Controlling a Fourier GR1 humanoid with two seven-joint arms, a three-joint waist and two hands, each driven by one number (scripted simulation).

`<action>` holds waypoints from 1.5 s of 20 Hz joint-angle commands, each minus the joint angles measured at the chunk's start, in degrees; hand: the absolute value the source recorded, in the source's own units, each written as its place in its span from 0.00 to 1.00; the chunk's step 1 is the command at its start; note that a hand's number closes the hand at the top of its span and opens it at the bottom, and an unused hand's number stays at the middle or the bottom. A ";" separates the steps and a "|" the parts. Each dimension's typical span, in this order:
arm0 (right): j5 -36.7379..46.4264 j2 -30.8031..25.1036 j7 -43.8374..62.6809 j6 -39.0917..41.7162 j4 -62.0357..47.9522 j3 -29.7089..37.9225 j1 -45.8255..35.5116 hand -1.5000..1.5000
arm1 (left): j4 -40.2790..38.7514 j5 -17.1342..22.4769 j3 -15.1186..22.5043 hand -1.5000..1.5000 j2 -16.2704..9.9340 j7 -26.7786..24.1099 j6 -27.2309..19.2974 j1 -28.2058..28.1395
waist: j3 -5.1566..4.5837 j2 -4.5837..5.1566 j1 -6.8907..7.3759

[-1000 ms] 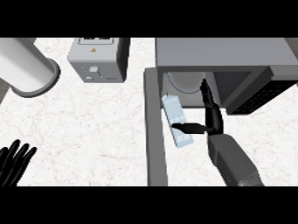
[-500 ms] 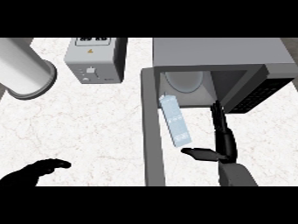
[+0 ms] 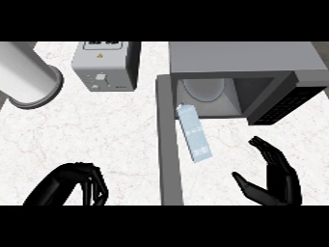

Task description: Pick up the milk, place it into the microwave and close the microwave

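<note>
The milk (image 3: 194,133) is a slim pale blue carton lying on its side. Its top end rests at the mouth of the grey microwave (image 3: 238,58) and the rest sticks out toward me. The microwave's door (image 3: 170,144) stands open, edge-on, just left of the carton. My right hand (image 3: 275,177) is open at the lower right, palm toward the carton, apart from it. My left hand (image 3: 75,184) is at the lower left over the counter, fingers curled downward, holding nothing.
A grey box-shaped appliance (image 3: 102,65) stands at the back, left of the microwave. A large white cylinder (image 3: 19,72) stands at the far left. The white marble counter (image 3: 95,130) stretches between them and my left hand.
My right hand has let go of the milk and drawn back toward the lower edge. The carton stays lying at the microwave's mouth. My left hand has moved inward with its fingers curling.
</note>
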State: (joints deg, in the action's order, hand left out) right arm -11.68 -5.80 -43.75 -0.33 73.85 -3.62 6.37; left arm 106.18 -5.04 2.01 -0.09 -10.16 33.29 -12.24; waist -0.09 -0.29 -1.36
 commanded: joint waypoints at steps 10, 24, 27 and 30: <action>-2.22 -6.33 6.10 1.06 18.81 4.16 11.53 0.00 | -14.89 -9.13 20.63 1.00 0.09 2.30 -19.56 21.49 | 0.04 0.27 -0.06; -11.07 -11.79 12.37 10.47 29.45 7.04 10.62 0.00 | -45.39 7.44 43.72 1.00 0.07 5.82 -40.38 42.89 | -0.02 0.85 -3.08; -10.44 -12.78 13.84 10.48 32.19 6.60 10.97 0.00 | -48.30 12.21 48.63 0.00 0.07 6.44 -43.28 46.77 | -0.05 1.04 -4.58; -10.30 -12.64 14.60 11.51 32.98 4.50 9.60 0.00 | -48.74 17.00 49.66 0.00 0.06 1.36 -48.11 47.74 | -0.12 1.61 -6.40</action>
State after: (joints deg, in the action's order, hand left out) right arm -21.73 -18.05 -30.09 9.78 104.81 2.29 15.93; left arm 60.06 6.00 48.24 -0.64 -6.25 -10.24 32.69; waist -0.15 0.83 -5.79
